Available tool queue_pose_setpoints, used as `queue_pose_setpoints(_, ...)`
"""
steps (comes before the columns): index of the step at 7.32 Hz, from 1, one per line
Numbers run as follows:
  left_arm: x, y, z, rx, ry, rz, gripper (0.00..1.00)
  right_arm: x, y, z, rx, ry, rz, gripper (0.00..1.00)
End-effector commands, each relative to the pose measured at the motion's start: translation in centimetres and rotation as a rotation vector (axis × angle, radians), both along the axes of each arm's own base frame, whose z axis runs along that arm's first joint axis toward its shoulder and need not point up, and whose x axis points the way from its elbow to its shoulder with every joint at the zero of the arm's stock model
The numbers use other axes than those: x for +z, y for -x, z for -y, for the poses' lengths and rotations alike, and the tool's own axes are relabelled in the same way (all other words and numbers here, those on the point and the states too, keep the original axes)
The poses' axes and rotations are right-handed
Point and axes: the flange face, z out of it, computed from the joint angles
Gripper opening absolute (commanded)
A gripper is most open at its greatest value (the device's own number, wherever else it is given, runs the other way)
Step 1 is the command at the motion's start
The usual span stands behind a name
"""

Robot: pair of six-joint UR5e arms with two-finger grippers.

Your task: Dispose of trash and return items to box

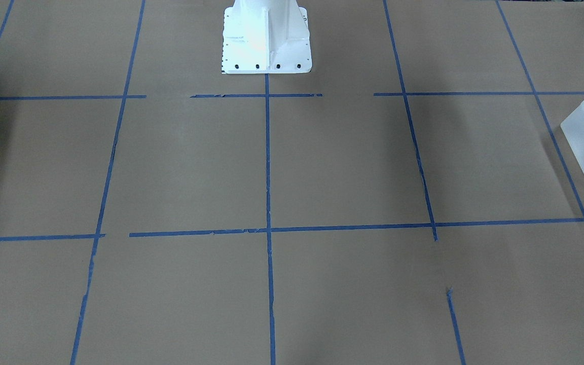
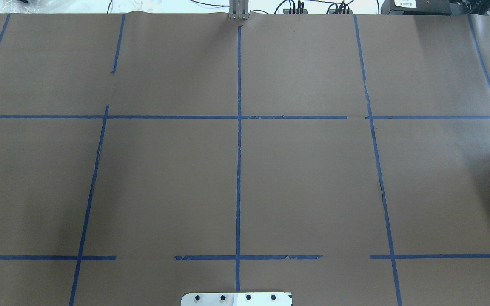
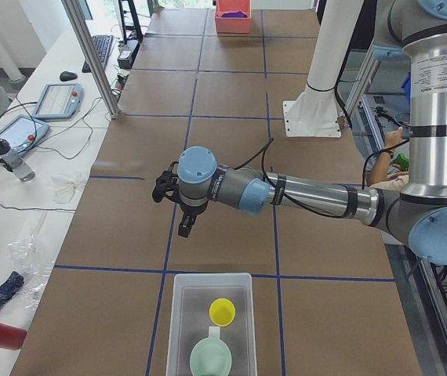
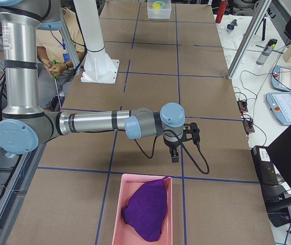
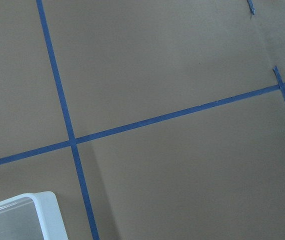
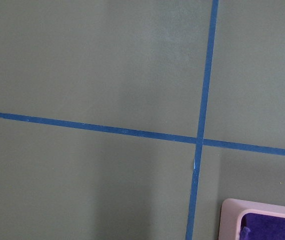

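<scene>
The translucent white box (image 3: 173, 317) stands at the table's near end in the exterior left view. In it stand the yellow cup (image 3: 223, 312) and the mint-green bowl (image 3: 211, 359). The box's corner also shows in the left wrist view (image 5: 40, 212) and at the front-facing view's right edge (image 1: 583, 139). My left gripper (image 3: 185, 229) hangs above the table just short of the box, holding nothing that I can see. My right gripper (image 4: 174, 157) hangs above the table just short of a pink bin (image 4: 116, 214). I cannot tell whether either gripper is open or shut.
The pink bin holds a purple cloth (image 4: 146, 210); its corner shows in the right wrist view (image 6: 232, 212). The white robot base (image 1: 266, 40) stands at the table's robot side. A person (image 4: 64, 35) sits behind the robot. Tablets and cables lie on the side bench (image 3: 19, 133).
</scene>
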Motion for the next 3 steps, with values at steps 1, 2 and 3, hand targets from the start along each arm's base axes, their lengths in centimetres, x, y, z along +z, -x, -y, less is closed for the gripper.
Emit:
queue_pose_setpoints(1, 1.29, 0.11, -0.93, -0.001, 0.026, 0.004, 1.00, -0.36, 0.02, -0.05, -0.002, -0.009, 0.003, 1.00)
queue_pose_setpoints(2, 0.96, 0.47, -1.23, -0.009, 0.020, 0.004, 1.00, -0.98, -0.04, -0.12, -0.001, -0.022, 0.005, 1.00)
queue_pose_setpoints(3, 1.39, 0.53, -0.97, -0.011, 0.029, 0.004, 1.00, -1.02, -0.01, -0.04, -0.002, -0.024, -0.001, 1.00)
